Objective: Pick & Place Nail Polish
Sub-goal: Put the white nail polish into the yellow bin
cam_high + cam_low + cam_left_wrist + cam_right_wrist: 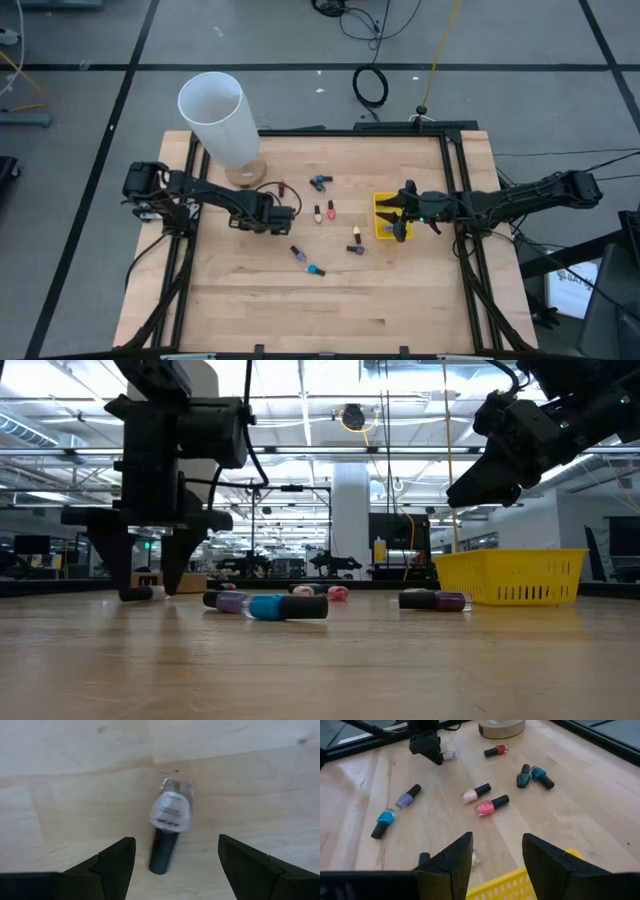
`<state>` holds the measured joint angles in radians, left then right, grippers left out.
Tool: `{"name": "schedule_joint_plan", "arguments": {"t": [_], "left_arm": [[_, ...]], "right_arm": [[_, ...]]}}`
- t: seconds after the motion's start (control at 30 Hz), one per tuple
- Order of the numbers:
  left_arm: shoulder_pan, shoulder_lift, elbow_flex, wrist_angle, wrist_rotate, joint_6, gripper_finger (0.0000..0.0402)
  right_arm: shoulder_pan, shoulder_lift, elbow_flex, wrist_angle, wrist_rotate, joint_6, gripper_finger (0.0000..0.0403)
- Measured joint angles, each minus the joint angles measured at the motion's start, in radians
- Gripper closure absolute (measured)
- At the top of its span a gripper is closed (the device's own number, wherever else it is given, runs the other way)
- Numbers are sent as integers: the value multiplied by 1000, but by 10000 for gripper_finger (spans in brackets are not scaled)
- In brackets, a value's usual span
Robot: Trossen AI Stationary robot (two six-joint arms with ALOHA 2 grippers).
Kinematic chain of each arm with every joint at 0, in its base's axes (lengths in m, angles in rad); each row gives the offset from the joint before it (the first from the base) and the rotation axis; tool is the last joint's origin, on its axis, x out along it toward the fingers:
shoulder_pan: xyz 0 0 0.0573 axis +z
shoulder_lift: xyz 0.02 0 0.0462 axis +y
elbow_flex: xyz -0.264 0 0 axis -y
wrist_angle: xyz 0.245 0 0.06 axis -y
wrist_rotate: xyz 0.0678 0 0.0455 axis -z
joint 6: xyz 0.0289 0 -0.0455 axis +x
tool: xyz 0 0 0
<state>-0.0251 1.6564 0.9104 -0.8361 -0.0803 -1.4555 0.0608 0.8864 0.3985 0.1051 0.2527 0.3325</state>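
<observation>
Several small nail polish bottles lie on their sides on the wooden table [400, 300]. My left gripper [285, 215] points down, open, close above the table. Its fingers stand on either side of a pale, clear bottle with a dark cap [170, 820] without touching it; the bottle also shows in the right wrist view [449, 755]. My right gripper [397, 215] is open and empty, raised over the yellow bin [381, 205]. Between the grippers lie a pink bottle [476, 793], a red-pink one [492, 805], a purple one [408, 796] and a blue one [382, 822].
A tall white cylinder [218, 115] stands on a round wooden base at the far left. A red bottle [496, 751] and two teal ones [532, 775] lie near it. A dark frame rail [452, 180] runs along the table's right side, behind the bin.
</observation>
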Motion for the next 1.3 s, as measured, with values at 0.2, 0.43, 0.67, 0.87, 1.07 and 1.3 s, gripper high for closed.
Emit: {"name": "schedule_joint_plan", "arguments": {"t": [0.2, 0.43, 0.67, 0.87, 1.07, 1.3], "left_arm": [[4, 7, 0, 14, 1, 97, 129], [6, 7, 0, 12, 1, 266, 128], [16, 7, 0, -71, -1, 284, 128], [26, 7, 0, -86, -18, 310, 128], [25, 7, -3, -78, -24, 317, 128], [32, 1, -71, 25, -10, 324, 128]], "right_arm": [[0, 0, 0, -5, 0, 0, 243], [0, 0, 0, -5, 3, -4, 243], [0, 0, 0, -13, 3, -1, 243], [0, 0, 0, -12, 4, 0, 243], [0, 0, 0, -12, 4, 0, 243], [0, 0, 0, -12, 4, 0, 243]]}}
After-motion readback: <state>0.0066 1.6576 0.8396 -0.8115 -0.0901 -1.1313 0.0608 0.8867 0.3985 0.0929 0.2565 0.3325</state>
